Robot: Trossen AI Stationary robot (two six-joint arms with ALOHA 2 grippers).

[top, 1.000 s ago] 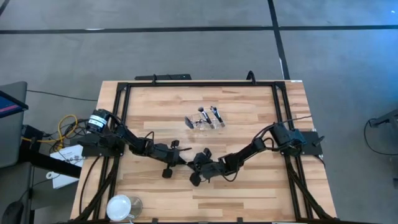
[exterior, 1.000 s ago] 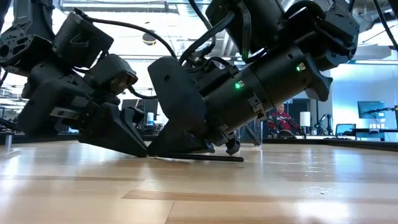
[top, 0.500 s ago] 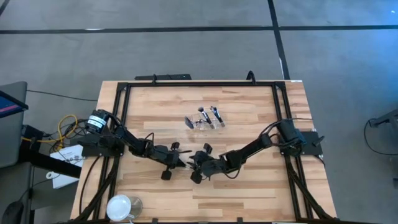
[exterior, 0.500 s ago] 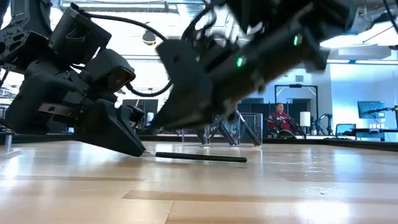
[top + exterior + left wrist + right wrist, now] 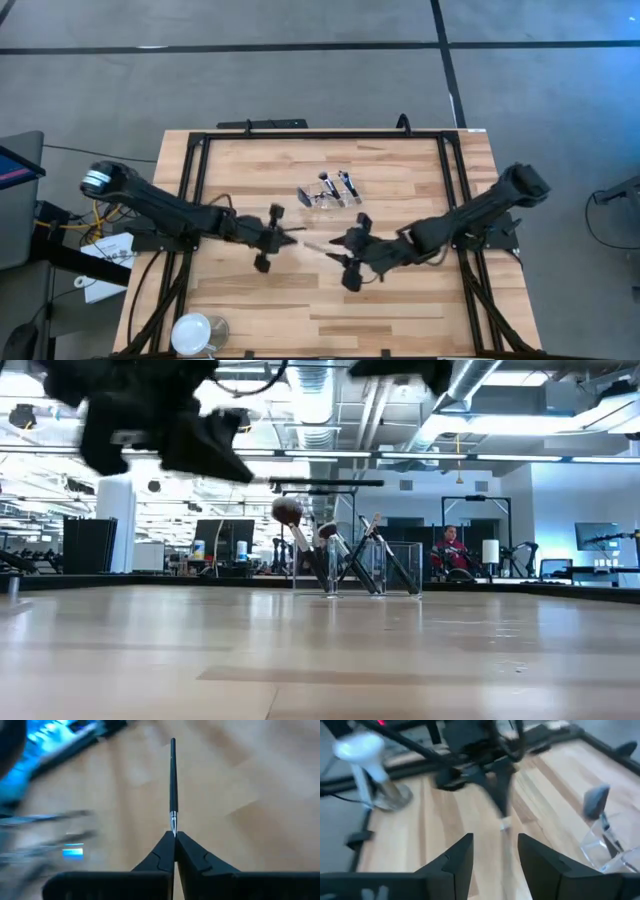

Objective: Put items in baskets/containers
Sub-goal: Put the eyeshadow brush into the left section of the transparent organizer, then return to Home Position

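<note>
My left gripper (image 5: 287,238) hangs above the table's middle, shut on a slim dark makeup brush (image 5: 173,780) with a silver ferrule. The brush sticks out level toward my right gripper (image 5: 340,252), high off the wood in the low view (image 5: 325,483). My right gripper (image 5: 495,855) is open and has nothing between its fingers; it stands just right of the brush's free end. The clear tray (image 5: 330,192) sits toward the far edge, and several brushes (image 5: 345,550) lean in it on its walls. My left gripper pinches the brush between its two fingers at the ferrule end (image 5: 173,827), only the fingertips (image 5: 165,847) on it. The fingers lie in line with the brush, and the handle runs straight out ahead of them. The brush is level and lifted clear of the table.
A round white dish (image 5: 192,332) stands at the near left corner. A black frame rail (image 5: 320,135) runs around the tabletop. Bare wood lies between the grippers and the near edge. A person (image 5: 452,550) sits far behind the table.
My right gripper has opened, let go of the brush and drawn back up and toward the table's right edge. My left gripper has risen and gone a little toward the far edge. The brush, which lay on the wood, now hangs level and clear of it.
</note>
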